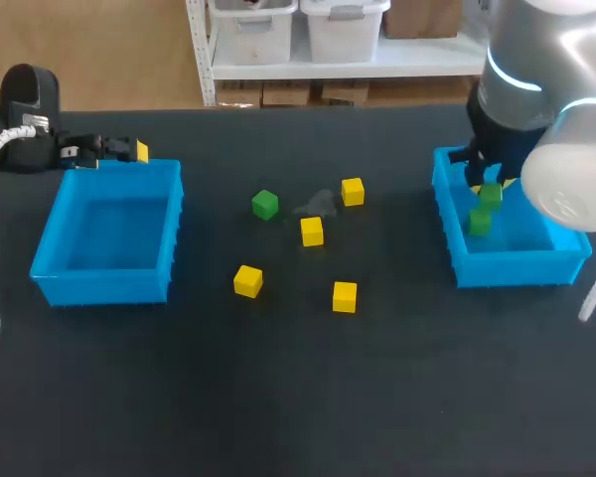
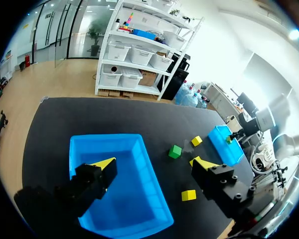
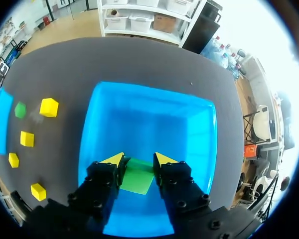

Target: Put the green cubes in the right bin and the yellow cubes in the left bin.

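Green cube (image 3: 137, 179) is gripped by the right end effector (image 3: 138, 162) above the right bin (image 3: 209, 134); best released low, mid-bin.

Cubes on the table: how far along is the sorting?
Done: one green cube in the right bin; the left bin is empty. In hand: the right hand grips a green cube over the right bin. Left: one loose green cube and four yellow cubes on the table.

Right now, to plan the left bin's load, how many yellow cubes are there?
4 yellow cubes, all on the table: one far, one middle, one near-left, one near-right. None in the left bin.
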Available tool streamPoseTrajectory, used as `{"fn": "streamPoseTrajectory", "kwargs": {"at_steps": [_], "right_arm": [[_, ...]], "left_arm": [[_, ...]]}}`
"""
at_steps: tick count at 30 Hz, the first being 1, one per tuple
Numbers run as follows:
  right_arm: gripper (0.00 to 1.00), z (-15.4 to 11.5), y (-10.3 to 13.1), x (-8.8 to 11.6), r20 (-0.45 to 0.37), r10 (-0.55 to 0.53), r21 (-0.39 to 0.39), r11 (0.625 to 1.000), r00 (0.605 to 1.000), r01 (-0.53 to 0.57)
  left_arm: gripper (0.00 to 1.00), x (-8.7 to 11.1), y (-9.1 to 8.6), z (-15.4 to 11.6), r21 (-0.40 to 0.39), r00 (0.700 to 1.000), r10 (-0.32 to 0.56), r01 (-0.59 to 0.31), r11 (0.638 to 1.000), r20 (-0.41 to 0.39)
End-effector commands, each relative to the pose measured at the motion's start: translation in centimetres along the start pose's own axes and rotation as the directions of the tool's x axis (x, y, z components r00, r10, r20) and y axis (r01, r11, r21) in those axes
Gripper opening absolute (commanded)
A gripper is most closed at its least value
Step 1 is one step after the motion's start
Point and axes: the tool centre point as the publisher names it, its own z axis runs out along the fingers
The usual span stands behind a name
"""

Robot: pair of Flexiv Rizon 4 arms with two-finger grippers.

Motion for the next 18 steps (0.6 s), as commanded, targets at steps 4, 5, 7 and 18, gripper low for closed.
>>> {"fn": "streamPoseTrajectory", "kwargs": {"at_steps": [4,5,7,18], "right_arm": [[0.00,0.8,-0.4,-2.4,0.004,0.025,0.012,1.000,1.000,-0.025],[0.00,0.8,-0.5,-2.6,0.004,0.025,0.011,1.000,1.000,-0.026],[0.00,0.9,-0.4,-2.9,0.003,0.021,0.011,1.000,1.000,-0.021],[1.00,0.0,0.7,-3.3,0.031,-0.010,-0.015,1.000,0.999,0.010]], "left_arm": [[1.00,0.0,0.0,0.0,0.000,1.000,0.000,0.000,1.000,0.000],[1.00,0.0,0.0,0.0,0.000,1.000,0.000,0.000,1.000,0.000],[1.00,0.0,0.0,0.0,0.000,1.000,0.000,0.000,1.000,0.000],[1.00,0.0,0.0,0.0,0.000,1.000,0.000,0.000,1.000,0.000]]}}
